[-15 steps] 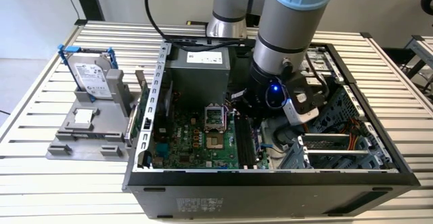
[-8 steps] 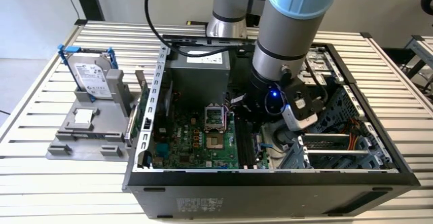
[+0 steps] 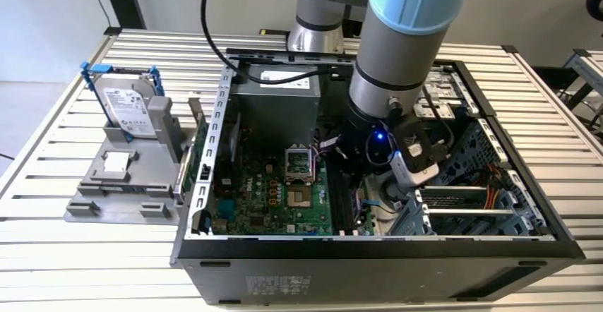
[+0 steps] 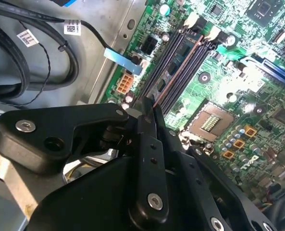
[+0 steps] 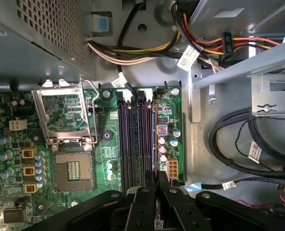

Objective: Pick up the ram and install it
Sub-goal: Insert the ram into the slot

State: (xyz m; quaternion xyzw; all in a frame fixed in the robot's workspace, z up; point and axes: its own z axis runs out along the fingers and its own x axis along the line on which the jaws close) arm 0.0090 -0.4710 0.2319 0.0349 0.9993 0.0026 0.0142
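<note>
Sitting edge-on between the gripper's [image 4: 154, 107] fingertips, the ram [image 4: 179, 71] reads as a thin strip running out from the pads and lying along the black memory slots [image 4: 167, 60], over the slot nearest the board's edge. From these angles it isn't possible to say whether its lower edge is already inside the slot or just above it. The fingers [image 5: 145, 192] are pinched almost fully together with only that sliver between them (so a firm clamp on the stick, as far as anyone could judge).

In the first wrist view the same strip [image 5: 153, 144] lines up lengthwise with the slots [image 5: 128, 139], with the open CPU socket [image 5: 72, 168] on one side and a bundle of black cables [image 5: 238, 149] on the other. In the exterior view the arm [image 3: 405, 51] reaches down into the open case [image 3: 377, 252], over the green motherboard [image 3: 273, 199].

What could go sideways from here:
- The stick coming down slightly skewed or offset, so it rides on the slot wall instead of dropping in; pushing then would stress the board.
- The notch not matching the slot key, which would jam it halfway.
- The white latches [image 4: 213, 32] at the slot ends not being swung out, blocking the seat.
- The stick slipping in such a thin pinch if push force goes up.
</note>
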